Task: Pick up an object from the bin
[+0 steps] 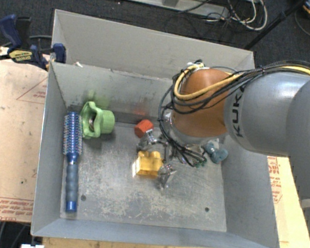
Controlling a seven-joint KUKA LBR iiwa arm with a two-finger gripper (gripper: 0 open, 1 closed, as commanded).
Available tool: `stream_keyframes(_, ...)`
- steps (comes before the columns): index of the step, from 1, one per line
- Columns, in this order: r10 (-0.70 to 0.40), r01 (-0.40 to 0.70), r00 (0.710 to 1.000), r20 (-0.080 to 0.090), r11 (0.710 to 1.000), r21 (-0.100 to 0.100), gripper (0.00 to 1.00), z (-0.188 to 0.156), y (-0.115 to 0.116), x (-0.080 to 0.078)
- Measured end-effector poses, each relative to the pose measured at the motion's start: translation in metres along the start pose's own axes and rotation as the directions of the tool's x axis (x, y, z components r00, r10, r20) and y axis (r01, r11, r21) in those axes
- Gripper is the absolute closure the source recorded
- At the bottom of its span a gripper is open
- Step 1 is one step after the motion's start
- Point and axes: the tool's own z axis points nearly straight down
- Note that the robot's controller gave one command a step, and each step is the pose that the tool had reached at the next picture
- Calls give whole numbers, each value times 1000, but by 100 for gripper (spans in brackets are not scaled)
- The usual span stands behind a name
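Half done: hovered with gripper (156,161) spread open astride yellow block (148,165), probably needed to centre, squeeze its flat sides, lift clear of red-orange piece (143,128).

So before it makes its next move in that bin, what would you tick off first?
1. Fingers apart: ok. The gripper stands open over the middle of the bin.
2. Something to grab: ok. A yellow block lies right at the fingers.
3. Block squarely between the fingers: cannot tell. The wrist hides part of it.
4. Near neighbour clear: ok, but only just. A small red-orange piece lies just behind the block, not touching it.
5. Other things out of the way: ok. The blue hairbrush and the green plastic piece lie off at the left.
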Motion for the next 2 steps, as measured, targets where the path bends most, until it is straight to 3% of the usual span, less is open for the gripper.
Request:
stream_keyframes(1, 1, -1, 1000, -2, 1000, -1, 100, -1, -1, 0)
stream_keyframes(2, -9, 9, 1000, -5, 1000, -4, 100, -171, 9, 12)
